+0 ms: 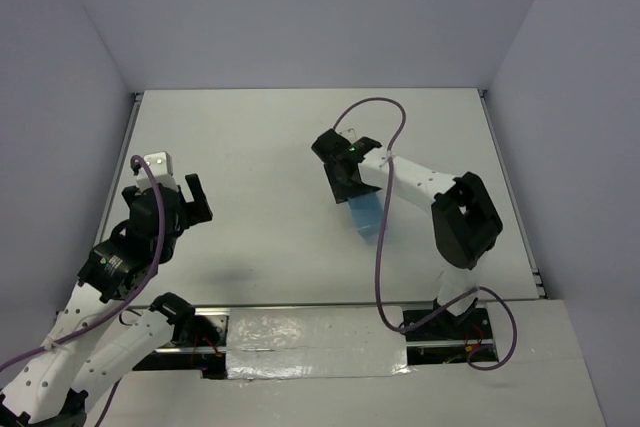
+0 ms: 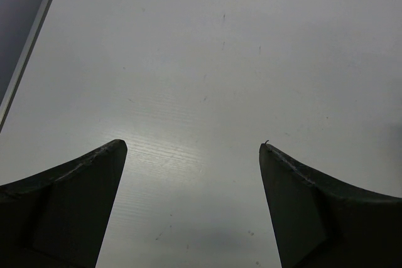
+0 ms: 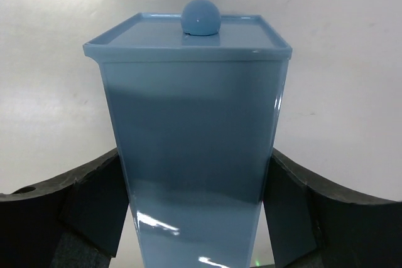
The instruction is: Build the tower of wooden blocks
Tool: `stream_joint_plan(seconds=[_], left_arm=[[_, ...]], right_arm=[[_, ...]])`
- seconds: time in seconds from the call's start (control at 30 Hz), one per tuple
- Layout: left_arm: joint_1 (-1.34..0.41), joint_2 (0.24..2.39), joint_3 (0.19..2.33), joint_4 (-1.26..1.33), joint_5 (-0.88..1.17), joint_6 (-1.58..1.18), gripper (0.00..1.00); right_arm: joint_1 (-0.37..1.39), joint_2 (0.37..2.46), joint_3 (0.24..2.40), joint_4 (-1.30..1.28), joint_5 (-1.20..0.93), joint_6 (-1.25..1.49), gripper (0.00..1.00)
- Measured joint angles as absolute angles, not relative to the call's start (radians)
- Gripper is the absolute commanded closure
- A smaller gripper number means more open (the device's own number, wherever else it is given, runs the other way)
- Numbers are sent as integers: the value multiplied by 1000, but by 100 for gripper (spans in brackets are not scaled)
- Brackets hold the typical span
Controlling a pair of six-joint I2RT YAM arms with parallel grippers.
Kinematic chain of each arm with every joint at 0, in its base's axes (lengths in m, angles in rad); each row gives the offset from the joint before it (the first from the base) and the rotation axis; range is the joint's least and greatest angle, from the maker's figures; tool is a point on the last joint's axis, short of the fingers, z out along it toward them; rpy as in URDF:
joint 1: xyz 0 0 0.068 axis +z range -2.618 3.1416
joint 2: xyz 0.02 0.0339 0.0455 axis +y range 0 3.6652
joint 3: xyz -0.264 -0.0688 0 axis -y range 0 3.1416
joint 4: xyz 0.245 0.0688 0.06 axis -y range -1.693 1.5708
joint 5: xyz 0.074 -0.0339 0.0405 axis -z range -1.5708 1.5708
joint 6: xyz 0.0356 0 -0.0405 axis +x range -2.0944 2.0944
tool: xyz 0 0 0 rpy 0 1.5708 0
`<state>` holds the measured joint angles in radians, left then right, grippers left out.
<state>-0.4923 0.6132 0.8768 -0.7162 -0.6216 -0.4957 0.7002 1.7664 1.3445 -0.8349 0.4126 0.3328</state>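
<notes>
Top view. Left claw point(image 1: 190, 199) over bare white worktop point(image 1: 260, 147) at the left, fingers spread wide, nothing between. Right claw point(image 1: 345, 175) right of centre, closed on a light blue box point(image 1: 366, 219). Box poking out from under the wrist toward the near edge, long axis roughly far-to-near. Purple cable point(image 1: 379, 267) draped past the box's right side, partly hiding it. Grey walls point(image 1: 300, 7) on three sides, taped strip point(image 1: 310, 332) along the near edge. Wood blocks not seen anywhere here; can't tell position.

Left wrist view. Left claw point(image 2: 193, 145) wide apart, holding nothing. Only scuffed worktop point(image 2: 220, 61) below and ahead.

Right wrist view. Right claw point(image 3: 195, 155) pressed to both long sides of the box point(image 3: 195, 111), no gap visible on either side. Box filling most of the frame, blocking whatever lies ahead. Lid point(image 3: 151, 29) end pointing away from the wrist, round knob point(image 3: 200, 16) on the lid. Worktop point(image 3: 50, 61) behind. Wood blocks out of sight here too; can't tell heading or long axis.
</notes>
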Motion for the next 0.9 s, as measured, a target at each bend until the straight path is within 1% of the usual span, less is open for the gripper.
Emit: stream_joint_plan(seconds=[0.13,0.3,0.43,0.53,0.63,0.77,0.9], left_arm=[[-493,613,877,-716,-622,-496,0],[-493,614,877,-716,-622,-496,0],[-494,614,877,-716,-622,-496,0],[-494,614,877,-715,-622,-496,0],[-495,614,877,-715,-622,-496,0],[-495,614,877,-715,-622,-496,0],[-495,620,877,-714,-622,-496,0]], right_arm=[[701,1935,1523,-933,572,387,61],[740,2118,1735,-1080,664,450,59],[799,2180,1821,-1114,695,479,58],[812,2172,1796,-1119,701,488,58],[772,2117,1689,-1096,715,485,57],[661,1964,1494,-1024,653,454,56],[529,1808,1353,-916,515,380,56]])
